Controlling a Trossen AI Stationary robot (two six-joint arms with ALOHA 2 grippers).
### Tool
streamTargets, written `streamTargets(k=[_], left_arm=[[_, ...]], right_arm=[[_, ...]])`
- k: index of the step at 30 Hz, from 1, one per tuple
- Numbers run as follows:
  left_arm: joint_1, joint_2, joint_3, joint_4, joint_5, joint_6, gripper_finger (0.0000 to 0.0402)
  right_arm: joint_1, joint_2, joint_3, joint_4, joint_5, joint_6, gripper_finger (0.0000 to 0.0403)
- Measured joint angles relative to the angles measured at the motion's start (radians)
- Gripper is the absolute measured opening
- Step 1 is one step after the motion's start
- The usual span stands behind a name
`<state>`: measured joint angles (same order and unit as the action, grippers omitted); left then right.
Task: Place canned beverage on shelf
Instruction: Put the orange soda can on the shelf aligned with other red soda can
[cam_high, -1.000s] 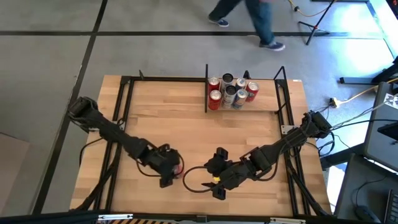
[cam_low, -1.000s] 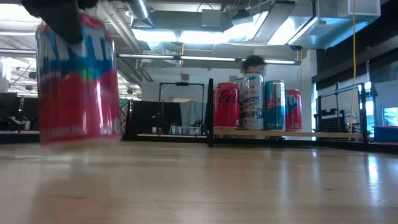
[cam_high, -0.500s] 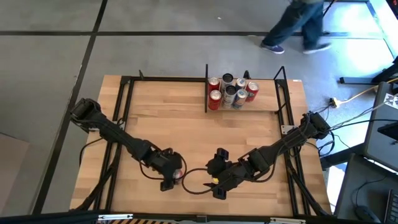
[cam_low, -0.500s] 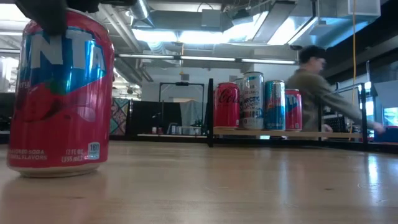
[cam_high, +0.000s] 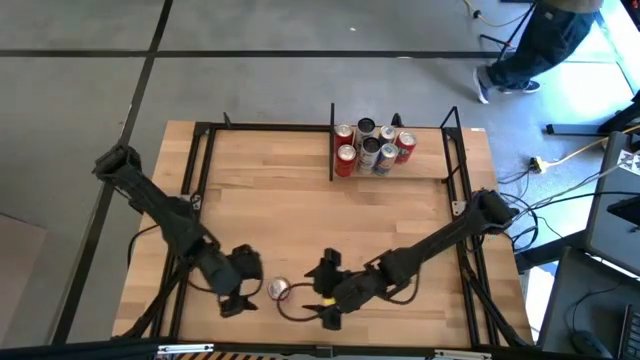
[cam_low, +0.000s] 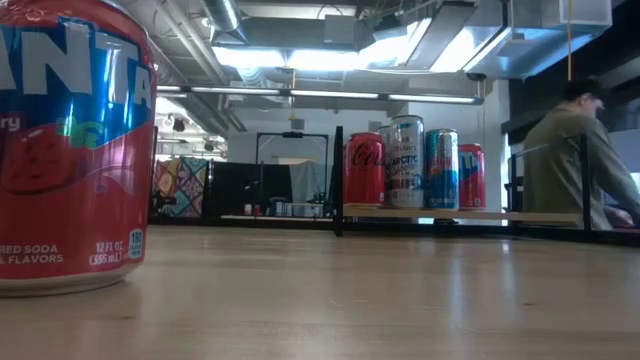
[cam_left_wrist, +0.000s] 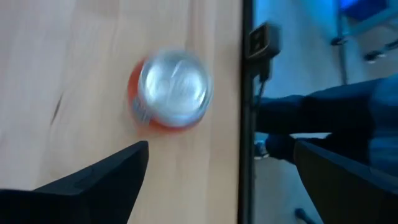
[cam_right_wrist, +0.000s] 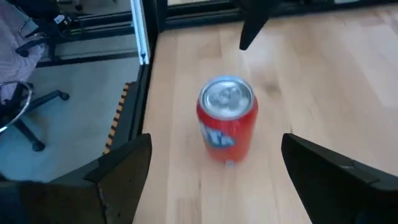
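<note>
Only the low view reads the red can's (cam_low: 65, 150) label; overhead shows its silver lid.

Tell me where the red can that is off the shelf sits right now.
In the high view the red can stands upright on the table's near edge, free between the left hand and right hand, far from the shelf cans.

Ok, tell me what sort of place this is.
Probably a robotics lab or workshop: exposed ceiling ducts, a wooden table carrying a shelf of cans, and cables trailing across the floor.
</note>
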<state>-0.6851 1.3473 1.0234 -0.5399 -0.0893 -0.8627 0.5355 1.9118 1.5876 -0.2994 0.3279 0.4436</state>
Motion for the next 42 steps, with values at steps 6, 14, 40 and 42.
streamTargets(k=[6, 14, 40, 42], left_arm=[[-0.142, 0.009, -0.097, 0.039, -0.167, -0.153, 0.0390], [-0.159, 0.018, -0.220, 0.215, -0.276, -0.206, 0.0390], [-0.086, 0.020, -0.271, 0.265, -0.318, -0.147, 0.0390], [-0.085, 0.020, -0.271, 0.265, -0.314, -0.148, 0.0390]], right_arm=[[-0.037, 0.113, 0.001, 0.203, -0.011, -0.043, 0.0346], [-0.061, 0.208, 0.001, 0.382, -0.033, -0.111, 0.0346], [-0.091, 0.355, 0.000, 0.549, 0.001, -0.138, 0.0346], [-0.091, 0.352, 0.001, 0.542, 0.011, -0.138, 0.0344]])
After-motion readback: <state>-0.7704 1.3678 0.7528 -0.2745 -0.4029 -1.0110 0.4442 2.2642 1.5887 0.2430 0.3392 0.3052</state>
